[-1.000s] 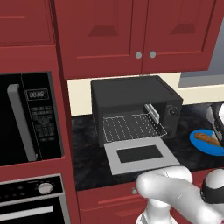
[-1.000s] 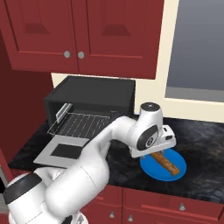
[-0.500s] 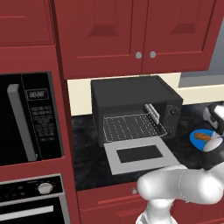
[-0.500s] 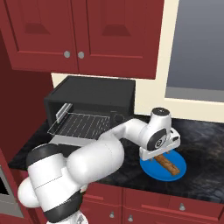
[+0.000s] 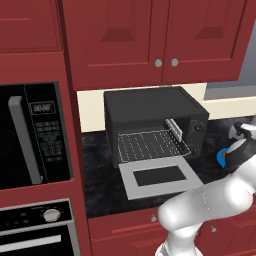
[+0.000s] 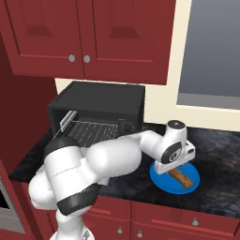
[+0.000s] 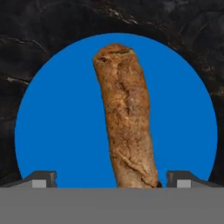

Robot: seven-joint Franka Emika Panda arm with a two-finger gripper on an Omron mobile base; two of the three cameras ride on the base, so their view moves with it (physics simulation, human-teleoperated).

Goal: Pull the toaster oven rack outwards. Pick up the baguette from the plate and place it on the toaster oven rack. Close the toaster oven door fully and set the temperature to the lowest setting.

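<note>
Hovering over the plate [image 6: 161, 180] near the right end of the bench [image 6: 215, 187], we are at the pick-up step. Our fingers [image 7: 43, 178] stand wide apart, one on each side of the baguette [image 7: 127, 131], which lies across the middle of the plate and is not yet gripped. Over toward the left end of the bench, the toaster oven [image 5: 150, 110] has its toaster oven door [image 5: 159, 176] folded down flat, and the toaster oven rack [image 5: 152, 145] appears to be drawn out over it, so we judge the first step done. Next, we need to come down until the loaf sits between the fingers, close on it across its narrow width, lift clear of the plate, and carry it left to the rack.
</note>
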